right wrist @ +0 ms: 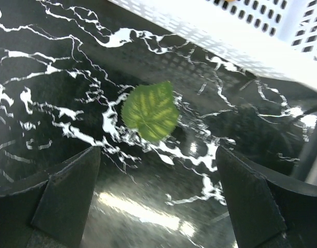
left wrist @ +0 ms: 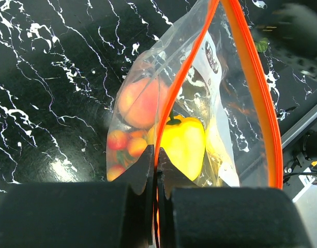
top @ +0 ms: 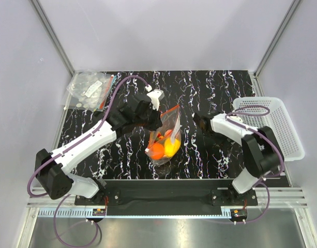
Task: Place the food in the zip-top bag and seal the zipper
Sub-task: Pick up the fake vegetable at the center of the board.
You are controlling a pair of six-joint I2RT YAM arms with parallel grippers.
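The zip-top bag (top: 169,123) stood mid-bench toward the near edge, mouth held up so the food (top: 166,148) sat low inside. My left gripper (left wrist: 157,168) pinched the zipper (left wrist: 186,77) strip, I judged to hold the bag open for loading; my right gripper (right wrist: 157,170) gaped wide, empty, toward the right edge

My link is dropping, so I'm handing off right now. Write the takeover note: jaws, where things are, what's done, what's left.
Left gripper: jaws shut on the thin red-orange zipper strip of the clear plastic zip-top bag, midway along one side of its mouth.
Right gripper: jaws open, empty, low over the black marbled table; a green leaf lies ahead of it, near the white plastic basket.
Done: the small peach-pink, yellow and orange toy fruits are inside the bag.
Left: the mouth gapes; press the zipper shut along its length.
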